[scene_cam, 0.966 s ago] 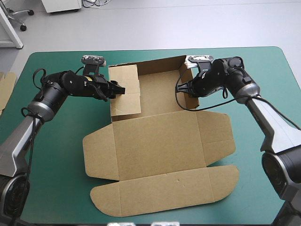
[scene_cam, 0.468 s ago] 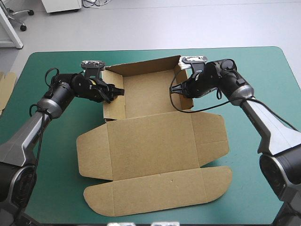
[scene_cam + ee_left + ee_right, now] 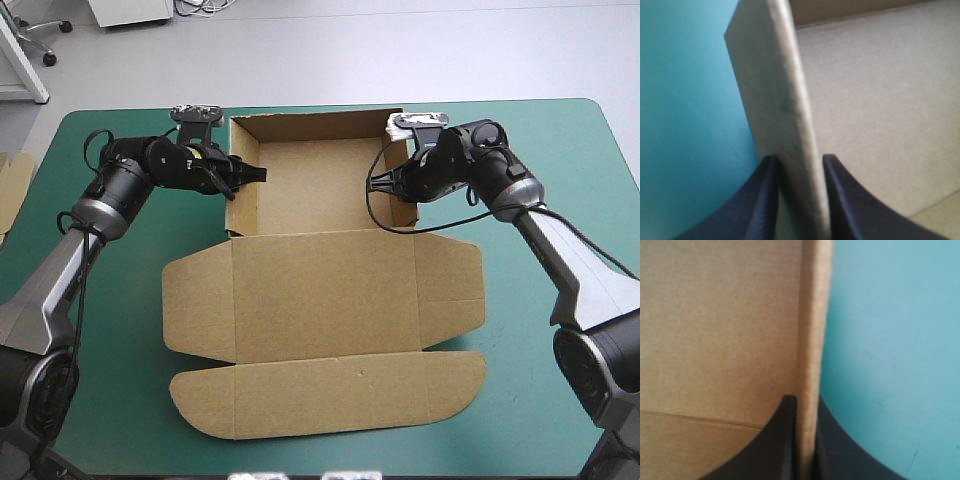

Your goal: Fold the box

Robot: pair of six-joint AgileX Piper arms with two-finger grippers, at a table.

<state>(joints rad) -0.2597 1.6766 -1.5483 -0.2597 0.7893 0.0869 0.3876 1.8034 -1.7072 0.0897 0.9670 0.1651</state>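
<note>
The brown box [image 3: 320,290] lies near the table's middle, its lid and flaps flat toward the front. At the far half, the back wall and both side walls stand up around the base [image 3: 318,185]. My left gripper [image 3: 250,173] is closing on the left side wall [image 3: 243,195]. In the left wrist view that wall's edge [image 3: 785,90] runs between the black fingers [image 3: 765,200] of the gripper [image 3: 799,160]. My right gripper [image 3: 385,186] is shut on the right side wall [image 3: 400,205]. In the right wrist view the board edge [image 3: 812,315] is pinched in the gripper [image 3: 805,399].
An edge of more brown board [image 3: 12,190] shows at the table's left edge. Bare teal-green cover [image 3: 560,300] lies to the right of the box and also to its left [image 3: 110,300].
The left side wall has swung from leaning inward to upright. The box has turned square to the table and slid a little left. The right gripper kept hold and the left one moved slightly toward the far edge.
</note>
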